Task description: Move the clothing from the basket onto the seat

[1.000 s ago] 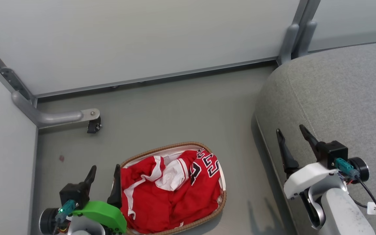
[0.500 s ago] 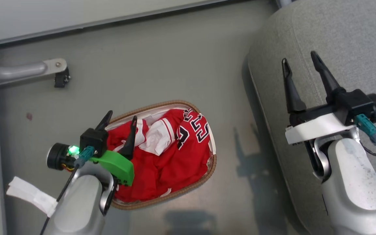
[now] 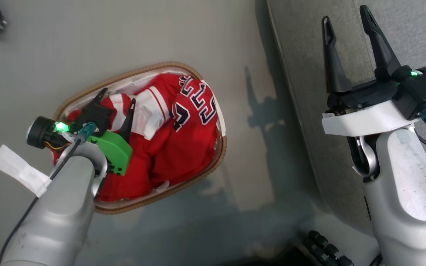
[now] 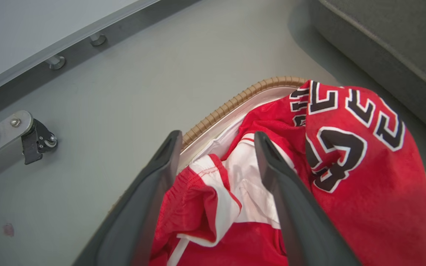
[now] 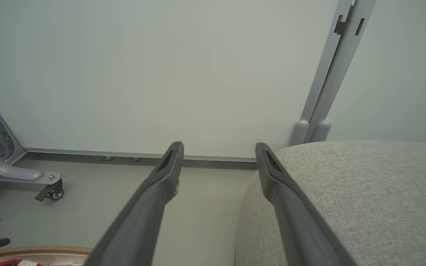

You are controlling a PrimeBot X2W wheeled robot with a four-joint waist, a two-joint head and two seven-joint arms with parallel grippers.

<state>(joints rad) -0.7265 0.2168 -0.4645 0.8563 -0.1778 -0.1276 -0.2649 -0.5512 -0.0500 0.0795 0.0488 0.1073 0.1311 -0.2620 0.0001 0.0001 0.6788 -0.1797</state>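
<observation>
Grey floor (image 3: 161,33); basket (image 4: 227,107) on it, sofa cushion (image 5: 364,192) right of basket. Jersey (image 3: 183,144) heaped in basket: likely light, limp, slippery; best pinch raised white fold. Left end effector (image 3: 118,96) over basket, wide open, empty. Right end effector (image 3: 345,16) likewise, right of basket.

Right end effector (image 5: 218,147), fingers spread wide, points toward a pale wall panel (image 5: 161,74); grey seat (image 5: 346,192) at right, basket (image 5: 31,250) rim at lower left.
</observation>
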